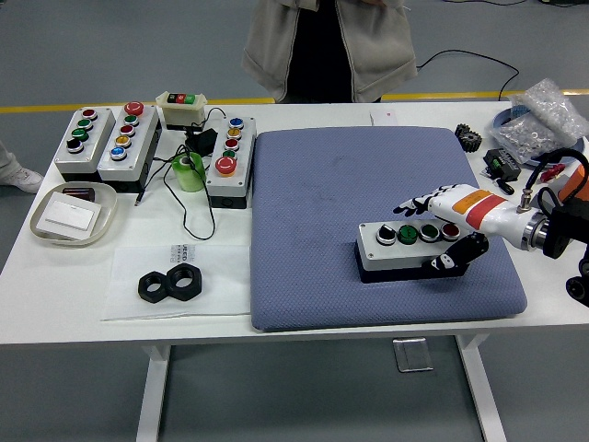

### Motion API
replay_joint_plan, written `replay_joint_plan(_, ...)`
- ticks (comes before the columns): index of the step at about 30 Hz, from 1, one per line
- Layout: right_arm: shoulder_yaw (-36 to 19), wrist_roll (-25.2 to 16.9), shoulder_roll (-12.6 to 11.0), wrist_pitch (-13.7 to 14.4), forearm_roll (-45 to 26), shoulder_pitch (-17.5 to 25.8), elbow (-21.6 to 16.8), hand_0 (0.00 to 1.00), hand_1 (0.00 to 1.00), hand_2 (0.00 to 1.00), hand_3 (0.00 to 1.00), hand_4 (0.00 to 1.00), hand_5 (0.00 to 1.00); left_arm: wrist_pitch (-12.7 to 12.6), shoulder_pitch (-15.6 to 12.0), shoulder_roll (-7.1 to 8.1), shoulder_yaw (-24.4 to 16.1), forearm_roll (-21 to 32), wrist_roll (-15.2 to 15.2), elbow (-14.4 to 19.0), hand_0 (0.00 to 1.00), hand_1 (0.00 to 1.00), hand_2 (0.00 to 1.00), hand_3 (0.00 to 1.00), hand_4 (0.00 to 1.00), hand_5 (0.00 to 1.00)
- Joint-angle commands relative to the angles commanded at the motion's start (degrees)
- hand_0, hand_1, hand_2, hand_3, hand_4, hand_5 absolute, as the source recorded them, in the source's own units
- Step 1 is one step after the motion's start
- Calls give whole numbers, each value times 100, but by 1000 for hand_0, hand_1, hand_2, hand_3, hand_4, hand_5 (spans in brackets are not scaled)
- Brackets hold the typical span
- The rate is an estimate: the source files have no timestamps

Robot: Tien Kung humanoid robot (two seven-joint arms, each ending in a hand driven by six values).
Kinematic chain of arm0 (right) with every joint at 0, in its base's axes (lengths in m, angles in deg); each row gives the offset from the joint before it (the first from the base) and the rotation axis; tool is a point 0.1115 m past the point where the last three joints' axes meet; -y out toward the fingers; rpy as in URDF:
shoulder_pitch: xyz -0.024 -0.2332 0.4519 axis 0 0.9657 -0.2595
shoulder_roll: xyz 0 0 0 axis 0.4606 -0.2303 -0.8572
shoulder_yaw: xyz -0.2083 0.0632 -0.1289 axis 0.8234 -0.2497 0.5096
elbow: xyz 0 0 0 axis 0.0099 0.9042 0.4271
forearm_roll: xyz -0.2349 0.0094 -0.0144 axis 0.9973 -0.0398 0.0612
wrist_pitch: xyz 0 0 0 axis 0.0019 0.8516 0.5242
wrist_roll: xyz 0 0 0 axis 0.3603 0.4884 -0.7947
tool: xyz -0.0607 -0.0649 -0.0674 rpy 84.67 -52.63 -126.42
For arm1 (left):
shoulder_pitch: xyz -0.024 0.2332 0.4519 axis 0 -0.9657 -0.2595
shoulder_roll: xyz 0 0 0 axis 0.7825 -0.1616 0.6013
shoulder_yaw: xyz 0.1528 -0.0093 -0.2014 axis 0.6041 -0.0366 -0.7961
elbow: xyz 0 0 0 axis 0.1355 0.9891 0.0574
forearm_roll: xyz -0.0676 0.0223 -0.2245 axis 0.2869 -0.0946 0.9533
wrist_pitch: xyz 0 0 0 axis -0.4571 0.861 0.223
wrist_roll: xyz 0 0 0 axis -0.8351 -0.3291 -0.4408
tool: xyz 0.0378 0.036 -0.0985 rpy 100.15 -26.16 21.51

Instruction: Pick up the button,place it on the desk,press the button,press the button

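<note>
At centre right of the frame the button box (411, 249) rests on the blue mat (368, 221), the right hand (442, 221) letting go of its right end, fingers (414, 205) spread over it; placing looks done, pressing next.

The robot's right hand (440, 216) is white-shelled with black finger joints, an orange-red band, a silver wrist and a black forearm.

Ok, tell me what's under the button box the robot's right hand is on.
The button box lies on the blue pad, which lies on the white table. The right hand is letting go of the box's right end, thumb on its front. The pad beneath the box is hidden.
</note>
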Motion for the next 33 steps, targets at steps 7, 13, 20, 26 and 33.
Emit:
replay_joint_plan(7, -118, 99, -67, -128, 44, 49, -169, 913, 821, 916, 954, 931, 2, -3, -11, -7, -9, -12, -3, -1, 727, 831, 881, 831, 645, 998)
replay_joint_plan(13, -510, 265, -277, -386, -48, 191, -653, 958, 872, 981, 998, 961, 49, -2, -24, -5, -28, -41, -11, -4, 728, 831, 881, 831, 646, 998)
replay_joint_plan(20, -846, 512, -486, -598, -53, 362, -1258, 989, 897, 998, 998, 998, 112, -6, -52, -1, -65, -99, -26, -5, 723, 831, 881, 831, 645, 998)
replay_joint_plan(26, -1335, 689, -605, -533, -30, 627, -1789, 998, 907, 998, 998, 988, 112, -8, -78, 3, -100, -159, -37, -6, 723, 830, 881, 831, 645, 998)
replay_joint_plan(33, -2224, 1507, -838, 359, -629, 1146, -2501, 870, 800, 928, 998, 816, 186, 1, -94, 11, -78, -156, -27, -4, 726, 831, 881, 830, 645, 998)
